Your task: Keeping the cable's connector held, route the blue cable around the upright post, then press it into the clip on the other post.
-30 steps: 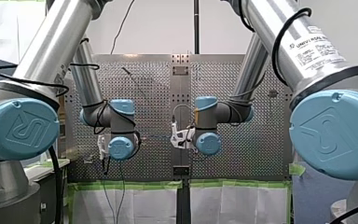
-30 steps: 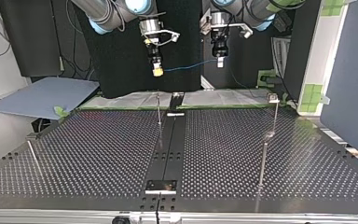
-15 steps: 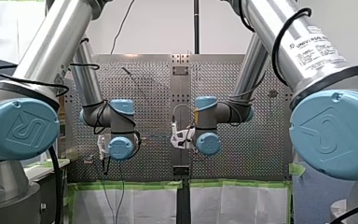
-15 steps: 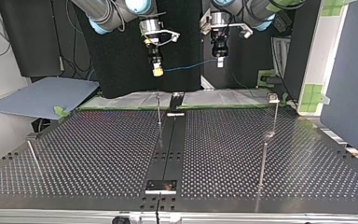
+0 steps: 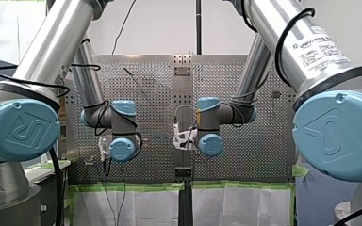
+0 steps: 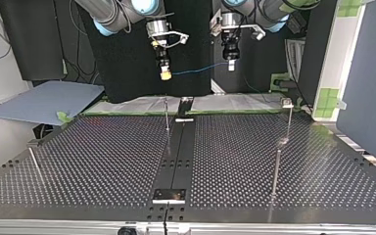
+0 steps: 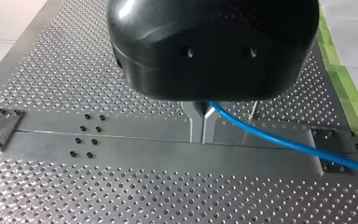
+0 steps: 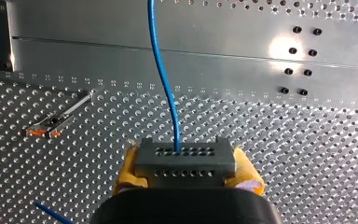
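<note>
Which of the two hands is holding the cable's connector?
My right hand, with yellow pads: it clamps the grey perforated connector block. My left hand, metal-fingered, pinches only the thin blue cable.

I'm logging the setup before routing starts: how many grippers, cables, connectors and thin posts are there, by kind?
Grippers: 2, my left gripper and my right gripper
Blue cable: 1
Connector: 1
Thin posts: 4
Total: 8
</note>
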### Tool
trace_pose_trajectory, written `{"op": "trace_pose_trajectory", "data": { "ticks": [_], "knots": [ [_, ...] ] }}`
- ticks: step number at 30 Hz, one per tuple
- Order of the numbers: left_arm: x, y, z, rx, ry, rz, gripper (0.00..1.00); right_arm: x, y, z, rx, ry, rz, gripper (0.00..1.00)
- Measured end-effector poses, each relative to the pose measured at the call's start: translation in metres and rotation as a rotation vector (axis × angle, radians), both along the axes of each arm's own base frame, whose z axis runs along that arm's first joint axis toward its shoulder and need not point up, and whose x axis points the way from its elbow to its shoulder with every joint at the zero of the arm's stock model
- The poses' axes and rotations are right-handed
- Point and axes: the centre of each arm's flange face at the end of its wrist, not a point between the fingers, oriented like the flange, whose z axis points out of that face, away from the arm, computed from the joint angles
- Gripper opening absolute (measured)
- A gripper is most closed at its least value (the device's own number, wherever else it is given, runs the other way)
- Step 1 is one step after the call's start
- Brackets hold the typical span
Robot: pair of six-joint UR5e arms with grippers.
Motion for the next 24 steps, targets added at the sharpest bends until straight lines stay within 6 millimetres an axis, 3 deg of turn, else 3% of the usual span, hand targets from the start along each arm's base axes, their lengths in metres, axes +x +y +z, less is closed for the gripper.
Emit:
{"op": "trace_pose_trajectory", "data": {
  "ticks": [9, 16, 24],
  "knots": [
    [0.000, 0.000, 0.000, 0.000, 0.002, 0.000, 0.00, 0.000, 0.000, 0.000, 0.001, -0.001, 0.000, 0.00],
    [-0.006, 0.004, -0.018, 0.037, 0.063, 0.001, 0.00, 0.000, 0.000, 0.000, 0.003, -0.001, 0.000, 0.00],
    [-0.007, 0.005, -0.021, 0.044, 0.074, 0.002, 0.00, 0.000, 0.000, 0.000, 0.003, -0.001, 0.000, 0.00]
  ]
}}
